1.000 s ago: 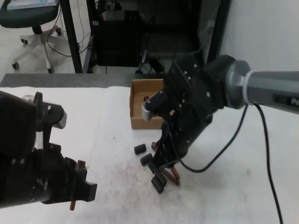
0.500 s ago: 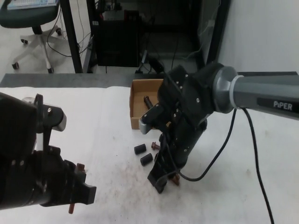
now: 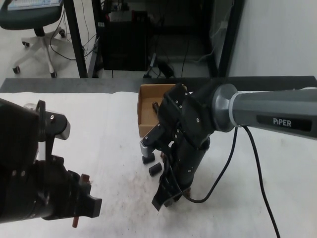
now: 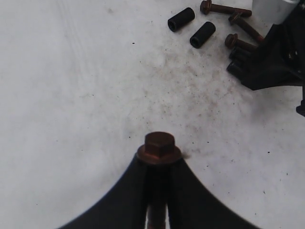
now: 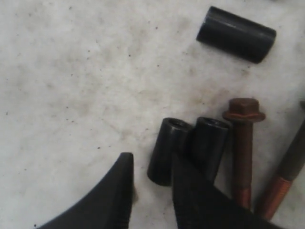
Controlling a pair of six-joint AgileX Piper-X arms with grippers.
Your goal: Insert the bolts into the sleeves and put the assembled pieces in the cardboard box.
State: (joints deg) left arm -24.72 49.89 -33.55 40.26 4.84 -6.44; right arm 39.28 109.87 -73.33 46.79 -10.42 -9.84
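Descent of the right arm is the main change. Over the last second the right gripper (image 3: 166, 198) comes lower and shifts toward the left arm's side of the bench (image 3: 99, 124). Its wrist now covers the loose bolts that lay exposed beside its tip.

In the right wrist view the jaws stand apart with a narrow gap and hold nothing. The nearest sleeve (image 5: 167, 150) lies on the bench at the mouth of that gap, with one finger overlapping its end. It lies side by side with a neighbouring sleeve (image 5: 208, 143), touching it. A loose bolt (image 5: 242, 143) lies just beside the pair.

The left arm keeps its position. The left gripper (image 4: 158, 164) is clamped on the held bolt (image 4: 158, 144), whose head protrudes past the fingertips. It is over bare bench, well apart from the pile.

The cardboard box (image 3: 144, 130) stands beyond the pile, near the right arm's wrist.

Meaning for the task: the step in hand appears to be picking up a sleeve to mate with the held bolt. The approach looks nearly complete, and the jaws have not yet closed.

Caution: the neighbouring sleeve touches the target, so one finger must enter between them or push the neighbour aside. Both sleeves are likely to roll.
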